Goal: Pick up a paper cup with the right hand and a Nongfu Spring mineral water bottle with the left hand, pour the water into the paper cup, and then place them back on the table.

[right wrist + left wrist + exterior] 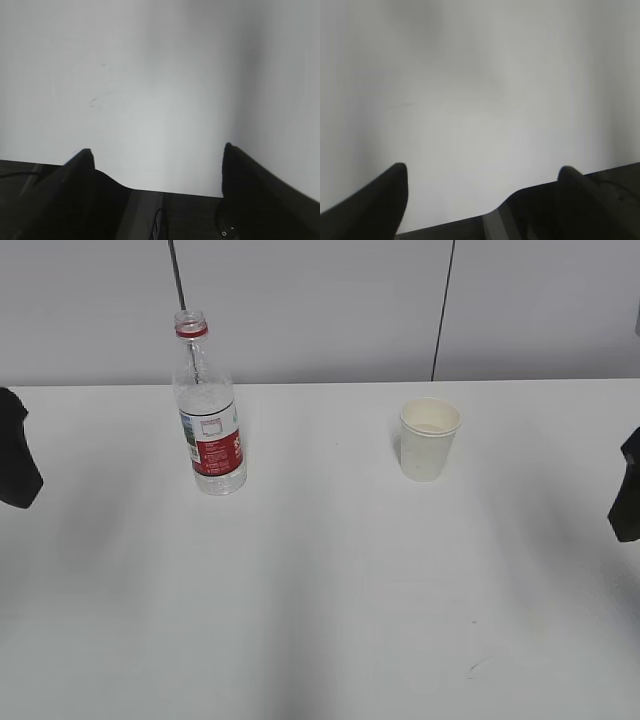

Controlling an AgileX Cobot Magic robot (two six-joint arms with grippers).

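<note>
The Nongfu Spring mineral water bottle (210,410) stands upright and uncapped at the back left of the white table (320,600). The paper cup (428,438) stands upright at the back right. My left gripper (18,455) is at the left edge, well left of the bottle. My right gripper (626,490) is at the right edge, well right of the cup. In the left wrist view my left gripper (482,172) is open over bare table. In the right wrist view my right gripper (159,152) is open over bare table. Neither wrist view shows the bottle or cup.
A grey panelled wall (320,300) runs behind the table's back edge. A small dark scratch (478,665) marks the tabletop near the front right; faint marks (95,100) show in the right wrist view.
</note>
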